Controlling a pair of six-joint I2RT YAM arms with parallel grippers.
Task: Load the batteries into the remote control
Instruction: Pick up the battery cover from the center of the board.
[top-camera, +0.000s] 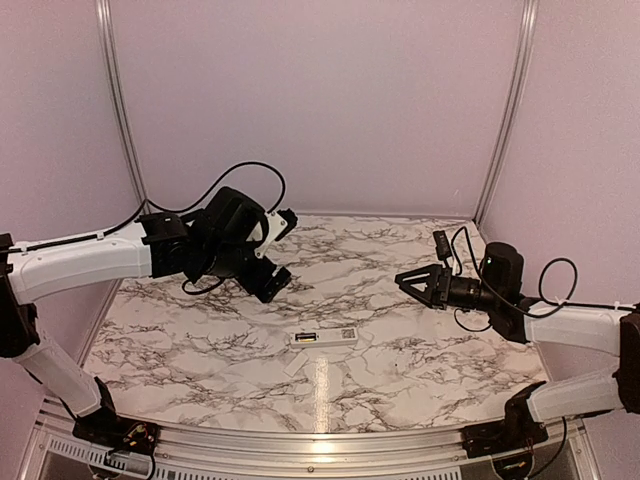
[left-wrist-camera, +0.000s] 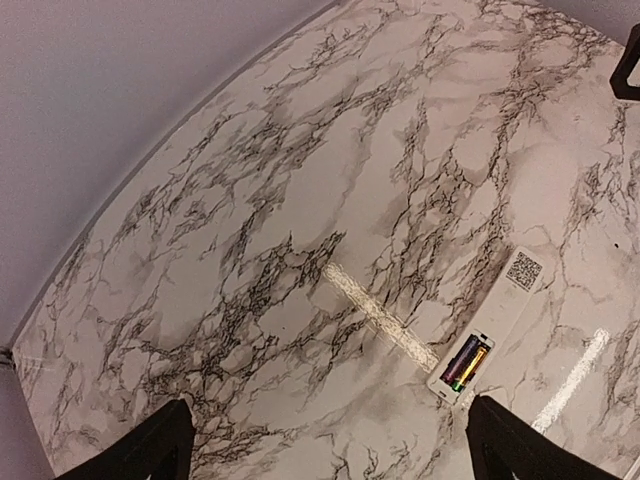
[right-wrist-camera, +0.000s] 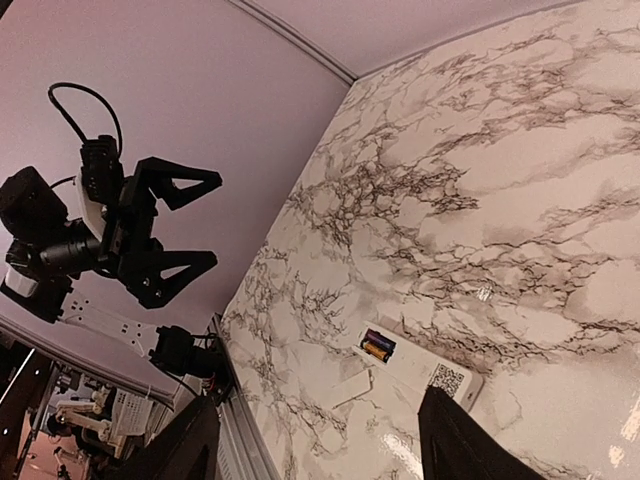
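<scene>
My left pincer (top-camera: 285, 246) hangs wide and empty, upper left. My right pincer (top-camera: 408, 286) is spread too, holding nothing. The remote control (top-camera: 323, 337) lies back-up at lower centre of the tabletop (top-camera: 420, 380), keeping its bay reachable. The batteries (left-wrist-camera: 465, 363) seem to be seated, and the cover plate (right-wrist-camera: 348, 388) waits beside it.

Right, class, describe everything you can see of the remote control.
The remote control is a slim white plastic bar lying flat, back up, on the marble table. One end bears a QR-code sticker; at the other, the uncovered battery compartment shows batteries inside. A small white cover plate lies close beside it. The left gripper and right gripper hang clear of it.
</scene>
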